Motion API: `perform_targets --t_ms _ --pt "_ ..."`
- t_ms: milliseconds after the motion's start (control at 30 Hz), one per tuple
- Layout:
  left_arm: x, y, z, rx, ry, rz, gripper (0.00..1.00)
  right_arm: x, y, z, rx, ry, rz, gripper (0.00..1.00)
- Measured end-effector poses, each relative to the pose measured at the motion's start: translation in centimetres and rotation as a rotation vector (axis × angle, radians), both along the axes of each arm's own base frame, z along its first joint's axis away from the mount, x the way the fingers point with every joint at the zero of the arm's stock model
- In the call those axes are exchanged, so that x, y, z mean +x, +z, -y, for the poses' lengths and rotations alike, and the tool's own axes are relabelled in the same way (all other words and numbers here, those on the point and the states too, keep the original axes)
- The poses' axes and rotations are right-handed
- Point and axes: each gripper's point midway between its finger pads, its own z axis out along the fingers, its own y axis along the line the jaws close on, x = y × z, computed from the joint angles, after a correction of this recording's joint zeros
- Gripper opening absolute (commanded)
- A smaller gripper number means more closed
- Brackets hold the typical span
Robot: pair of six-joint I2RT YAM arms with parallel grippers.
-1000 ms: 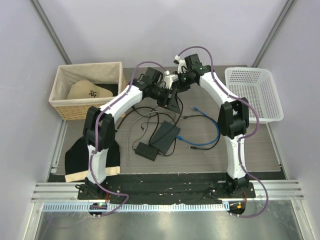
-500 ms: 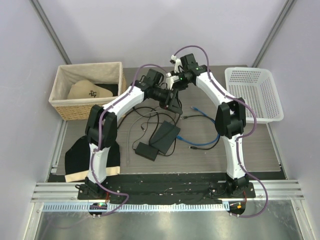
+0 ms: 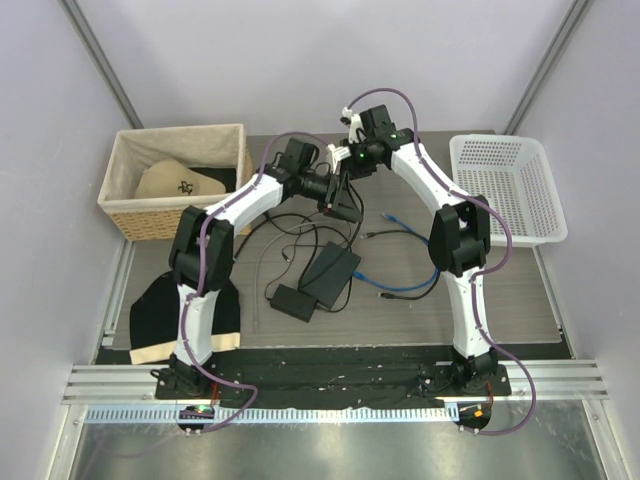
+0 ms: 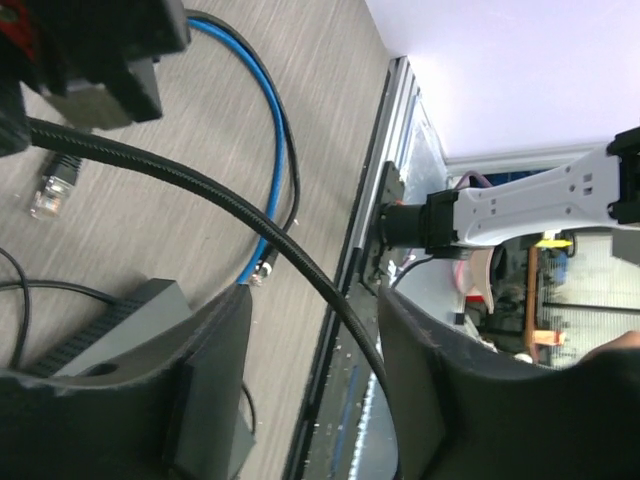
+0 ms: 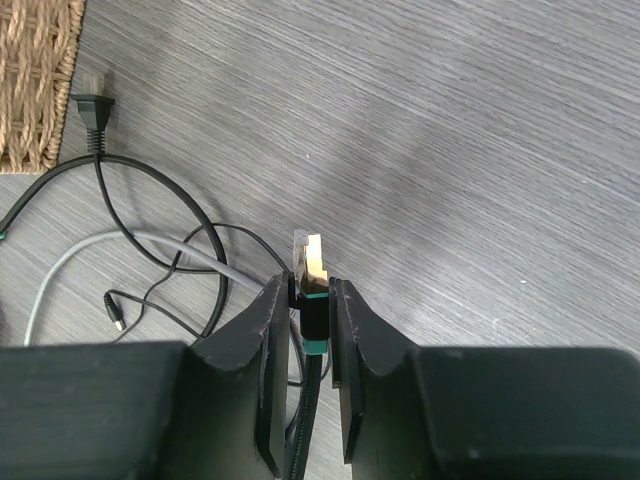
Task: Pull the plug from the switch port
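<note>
So the right tool (image 5: 310, 290) is pinching a black connector (image 5: 312, 255) tight between its fingers, over the surface (image 5: 480, 120). The left tool (image 4: 312, 300) is hanging wide open, with a braided cable (image 4: 200, 195) running through the gap. The plug (image 4: 260, 273) is lying by the switch (image 3: 330, 272) edge; can't tell if it's seated.

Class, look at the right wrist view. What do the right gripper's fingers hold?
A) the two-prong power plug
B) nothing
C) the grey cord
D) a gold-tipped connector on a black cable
D: the fingers of the right gripper pinch a gold-tipped connector with a teal band, its black cable running back between them.
</note>
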Motion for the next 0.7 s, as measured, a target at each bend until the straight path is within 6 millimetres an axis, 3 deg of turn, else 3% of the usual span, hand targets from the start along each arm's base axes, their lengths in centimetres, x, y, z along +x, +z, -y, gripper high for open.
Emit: perform_targets --t_ms 100,300,500,533,567,600,700 --pt "-0.05 0.01 0.03 0.000 -0.001 -0.002 0.63 -0.01 -0.03 -0.02 -0.004 0.001 0.002 0.01" --pt "-0.28 -0.18 0.27 0.002 -0.007 -0.006 0.50 -0.11 -0.17 -0.50 -0.010 0.006 0.005 0.01" --pt "-0.30 -0.57 0.36 0.005 -0.012 -0.007 0.19 -0.23 -0.52 -0.90 -0.021 0.008 0.006 0.01" --pt "-0.29 -0.59 0.35 0.006 -0.012 -0.005 0.01 -0.19 -0.51 -0.90 -0.022 0.008 0.007 0.01" --pt "-0.29 -0.61 0.36 0.006 -0.012 -0.005 0.00 -0.19 -0.54 -0.87 -0.024 0.006 0.007 0.04" --pt "-0.23 -0.64 0.35 0.008 -0.010 -0.003 0.00 -0.23 -0.56 -0.85 -0.026 0.005 0.005 0.41" --pt "-0.09 -0.73 0.16 0.012 -0.005 -0.002 0.00 -0.01 -0.77 -0.48 -0.045 -0.017 0.008 1.00"
